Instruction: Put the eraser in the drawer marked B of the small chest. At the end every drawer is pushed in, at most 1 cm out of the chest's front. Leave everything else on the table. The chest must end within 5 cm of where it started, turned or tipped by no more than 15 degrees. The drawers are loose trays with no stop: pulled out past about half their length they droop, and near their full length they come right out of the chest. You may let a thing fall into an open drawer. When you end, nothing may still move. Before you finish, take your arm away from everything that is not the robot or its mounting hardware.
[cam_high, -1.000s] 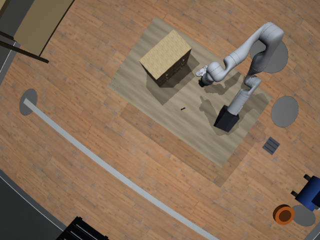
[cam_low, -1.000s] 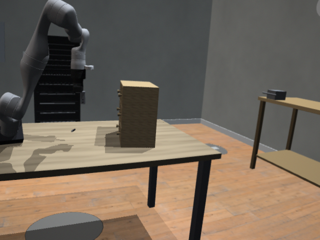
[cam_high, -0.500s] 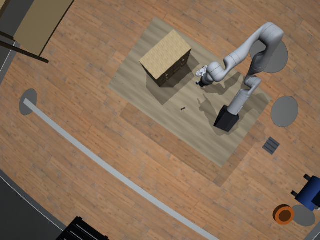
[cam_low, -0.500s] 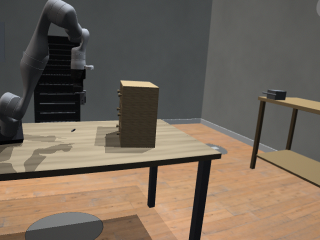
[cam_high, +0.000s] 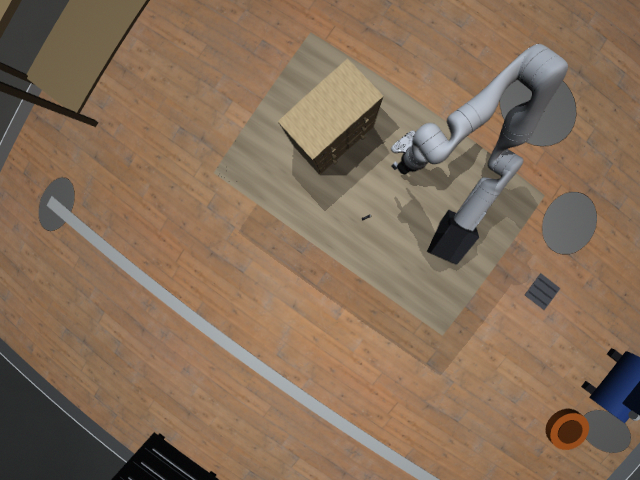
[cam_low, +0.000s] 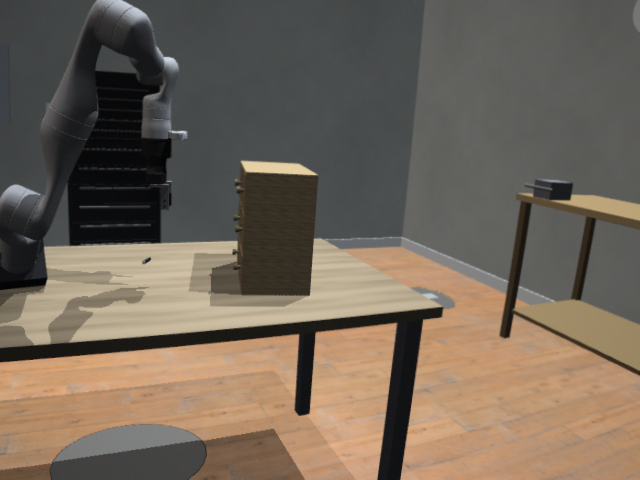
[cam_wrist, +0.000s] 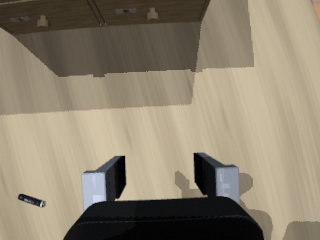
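Chest (cam_high: 331, 109) (cam_low: 278, 232) (cam_wrist: 100, 15), drawer labels (too small to read), open claw (cam_high: 399, 166) (cam_low: 164, 198) (cam_wrist: 159, 168)

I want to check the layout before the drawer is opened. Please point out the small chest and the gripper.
small chest (cam_high: 330, 109) (cam_low: 276, 232): top and exterior views, its top board, then its side panel.
gripper (cam_wrist: 159, 168): wrist view, midway between its fingertips.

A pale grey arm (cam_high: 478, 111) (cam_low: 69, 121) — rounded, thin-seamed — with silver-and-black fingers.
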